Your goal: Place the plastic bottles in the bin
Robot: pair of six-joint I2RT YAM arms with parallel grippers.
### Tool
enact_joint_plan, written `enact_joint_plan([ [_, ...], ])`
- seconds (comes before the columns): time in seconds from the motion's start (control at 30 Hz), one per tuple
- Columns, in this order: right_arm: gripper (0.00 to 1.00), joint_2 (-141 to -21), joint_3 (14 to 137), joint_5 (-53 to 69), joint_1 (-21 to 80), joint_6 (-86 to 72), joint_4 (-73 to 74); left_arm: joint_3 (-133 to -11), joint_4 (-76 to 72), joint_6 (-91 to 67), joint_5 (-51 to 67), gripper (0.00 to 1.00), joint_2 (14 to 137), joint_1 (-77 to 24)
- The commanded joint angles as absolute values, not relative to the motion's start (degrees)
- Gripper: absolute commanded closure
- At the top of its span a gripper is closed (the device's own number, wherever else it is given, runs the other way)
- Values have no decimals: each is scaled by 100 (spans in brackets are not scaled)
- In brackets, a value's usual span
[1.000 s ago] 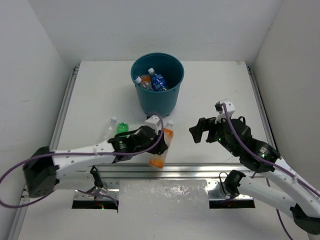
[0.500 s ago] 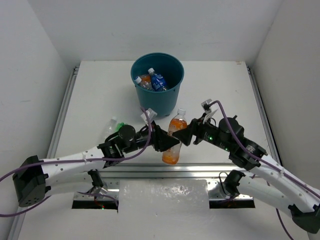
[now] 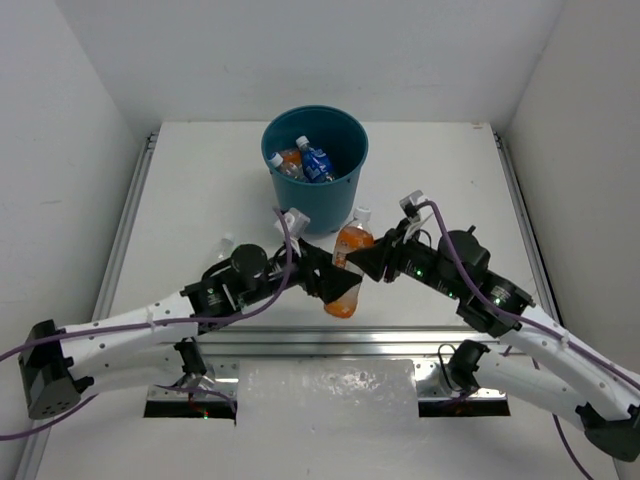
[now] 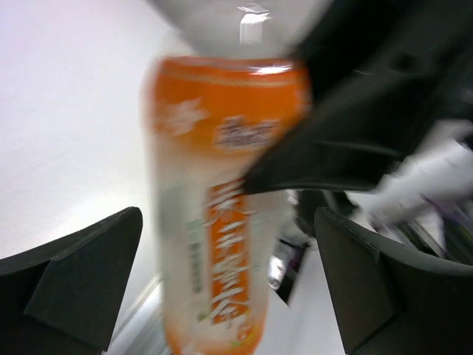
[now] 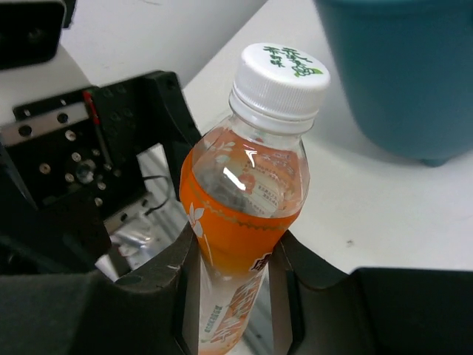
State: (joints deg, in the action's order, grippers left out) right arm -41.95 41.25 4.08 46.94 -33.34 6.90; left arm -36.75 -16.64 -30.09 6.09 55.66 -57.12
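Right gripper (image 5: 233, 275) clamps the white-capped orange plastic bottle (image 5: 245, 194) upright between its jaws. Left gripper (image 4: 228, 275) gapes wide around it. Lift clear of those jaws before swinging to the round teal plastic bin (image 3: 312, 205).

The orange bottle (image 3: 346, 262), white-capped, stands upright with a slight tilt, just in front of the bin (image 3: 310, 205); the bin is round, dark teal, upright; inside lie a blue-labelled bottle (image 3: 318, 163), a second orange bottle (image 3: 291, 157) and a clear bottle (image 3: 279, 165).
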Motion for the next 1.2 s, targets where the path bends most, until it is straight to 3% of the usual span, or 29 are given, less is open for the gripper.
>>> enact_joint_plan([
  [0.0, 100, -4350, 4885, -209, 4720, -2604, 536, -4410, 43, -2909, -1317, 0, 5265, -5739],
  [0.17, 100, -4990, 6236, -895, 4720, -1786, 905, -5501, 3122, -3866, -4335, 0, 4914, -5722],
  [0.23, 100, -5158, 6764, -1036, 4720, -1583, 932, -5607, 3671, -4306, -4727, 0, 4808, -5643],
  [0.37, 100, -5808, 7407, -1457, 4702, -889, 652, -5713, 4114, -4342, -4633, 0, 4999, -4961],
  [0.47, 100, -6737, 7881, -1381, 4396, -466, 265, -5293, 3432, -3869, -3634, 0, 5333, -3880],
  [0.67, 99, -8067, 8920, -1108, 3560, -387, 0, -5150, 3155, -3981, -3199, 2, 6265, -3182],
  [0.73, 89, -8566, 9070, -1003, 3367, -343, -158, -5115, 3120, -4008, -3199, 3, 6319, -3173],
  [0.77, 78, -8717, 9210, -976, 3331, -308, -132, -5089, 3077, -4008, -3191, 3, 6328, -3182],
  [0.8, 36, -8858, 9289, -923, 3288, -308, -19, -5054, 3067, -3990, -3182, 3, 6337, -3173],
  [0.9, 18, -9149, 9369, -748, 3252, -308, 122, -5089, 3155, -3885, -3164, 4, 6424, -3173],
  [0.93, 7, -9089, 9256, -634, 3252, -334, 71, -5098, 3199, -3867, -3147, 4, 6460, -3173],
  [0.97, 1, -9044, 9194, -589, 3252, -404, 36, -5106, 3208, -3824, -3051, 5, 6477, -3173],
  [1.17, 1, -8351, 8799, -308, 3252, -764, 53, -4966, 3498, -3911, -2988, 9, 6583, -3190],
])
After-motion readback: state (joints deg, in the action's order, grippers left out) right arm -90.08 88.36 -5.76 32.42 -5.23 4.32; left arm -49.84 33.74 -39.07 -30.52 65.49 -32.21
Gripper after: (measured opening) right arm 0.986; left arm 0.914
